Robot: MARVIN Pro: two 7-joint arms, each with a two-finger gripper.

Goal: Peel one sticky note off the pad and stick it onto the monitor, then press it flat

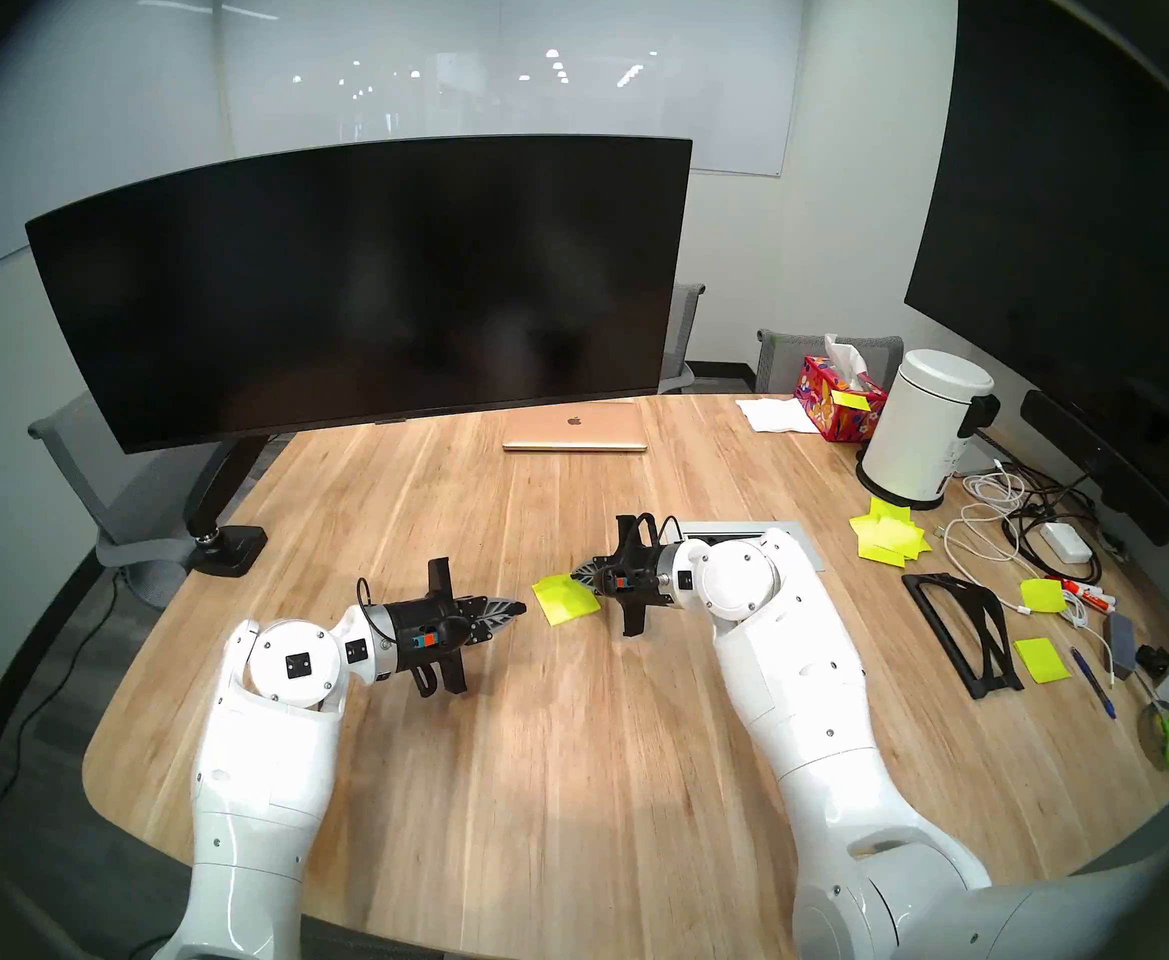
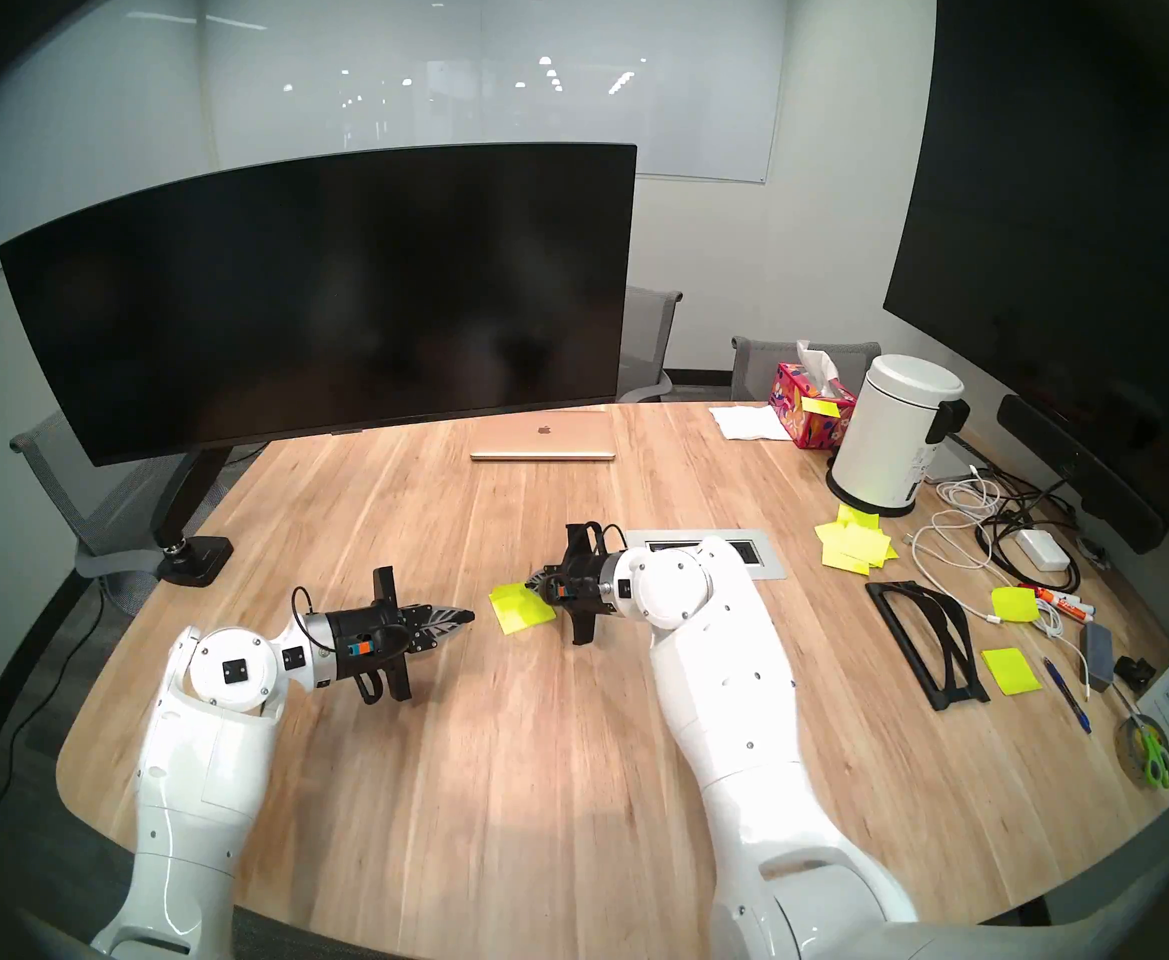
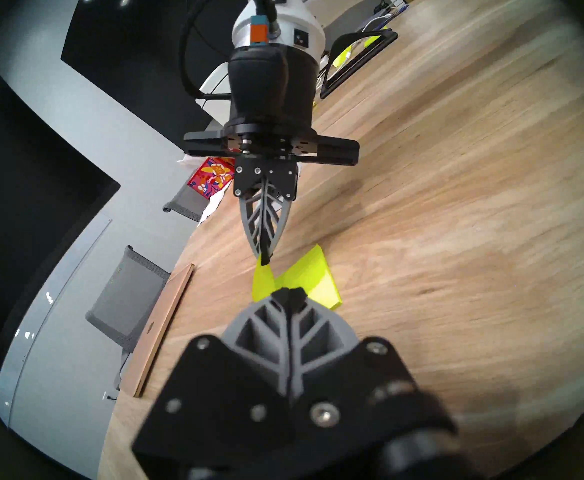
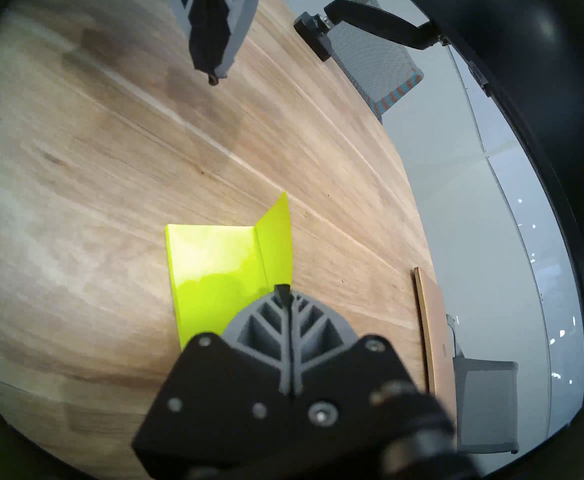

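The neon yellow-green pad lies flat at mid-table; it also shows in the right wrist view and the left wrist view. My right gripper is shut on the edge of the top sticky note, which is bent up off the pad while its far edge stays attached. My left gripper is shut and empty, just left of the pad with its tips pointing at it. The wide curved black monitor stands on its arm mount at the back left, its screen bare.
A closed gold laptop lies under the monitor's right end. A messy pile of yellow sheets, a white canister, a tissue box, cables and a black stand crowd the right. A taller flat screen is at far right.
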